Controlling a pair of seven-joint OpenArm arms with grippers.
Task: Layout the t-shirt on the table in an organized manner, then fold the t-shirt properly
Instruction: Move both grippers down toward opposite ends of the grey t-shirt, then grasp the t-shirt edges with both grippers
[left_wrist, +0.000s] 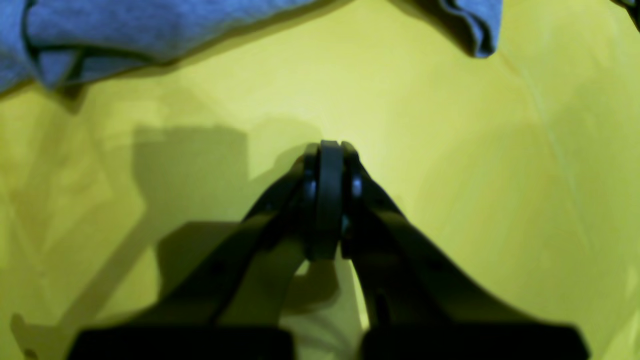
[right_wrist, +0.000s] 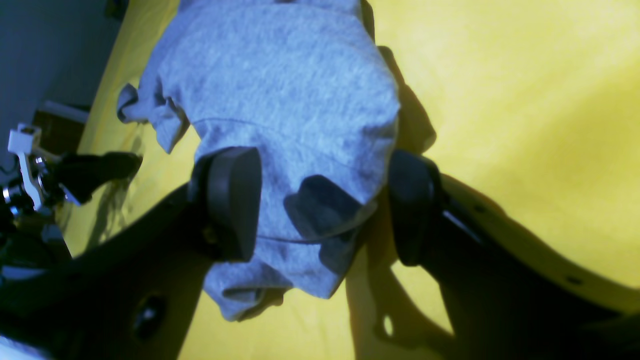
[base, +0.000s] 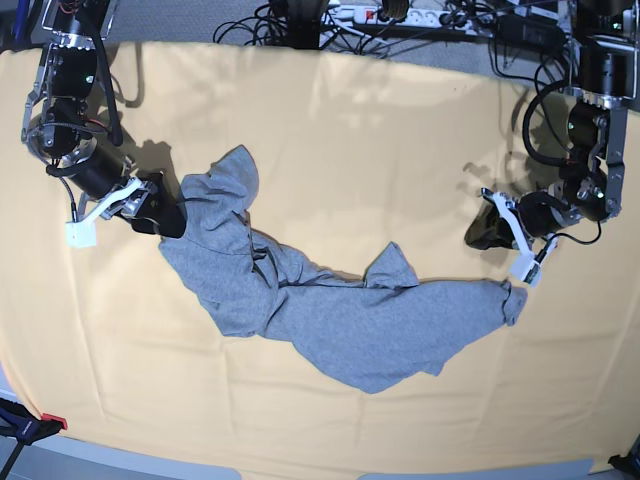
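Observation:
The grey t-shirt (base: 350, 320) lies crumpled in a long curved band across the table (base: 350, 140). Its left end is bunched at my right gripper (base: 165, 215). In the right wrist view that gripper (right_wrist: 322, 205) is open wide, its fingers (right_wrist: 235, 200) standing on either side of a bunched fold of the t-shirt (right_wrist: 280, 90). My left gripper (base: 478, 235) hovers just above and beside the shirt's right end. In the left wrist view it (left_wrist: 330, 150) is shut on nothing over bare table (left_wrist: 450, 175), with the t-shirt's edge (left_wrist: 125, 30) farther ahead.
Cables and a power strip (base: 390, 15) lie beyond the table's far edge. A red and black clamp (base: 30, 425) sits at the front left corner. Bare yellow cloth surrounds the shirt on all sides.

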